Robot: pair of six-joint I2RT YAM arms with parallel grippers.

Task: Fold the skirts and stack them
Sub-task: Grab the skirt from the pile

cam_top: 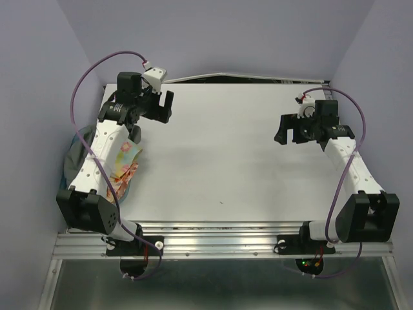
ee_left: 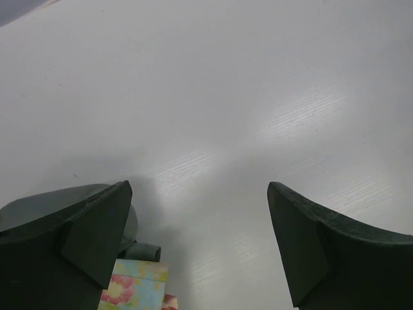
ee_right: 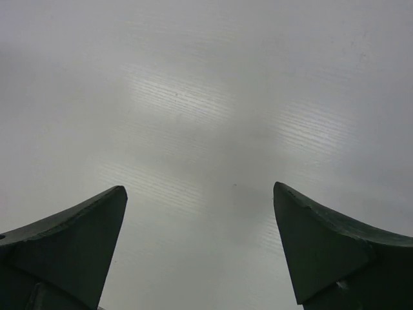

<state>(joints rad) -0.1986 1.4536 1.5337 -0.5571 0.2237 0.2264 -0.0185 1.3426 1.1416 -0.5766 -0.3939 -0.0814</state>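
Skirts (cam_top: pixel 124 166): crumpled heap at the left edge of the table (cam_top: pixel 245 174), partly under the left arm (cam_top: pixel 103 150). Soft, light and limp, so expect sag and drag. You should pinch a hem or waistband corner.
Left pincer (cam_top: pixel 158 108): spread, empty.
Right pincer (cam_top: pixel 289 133): spread, empty, well apart from the heap.

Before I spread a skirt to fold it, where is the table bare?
The middle of the table is bare, between the left gripper and right gripper, down to the near edge. Crowded only at the left edge: skirts heaped under the left arm.
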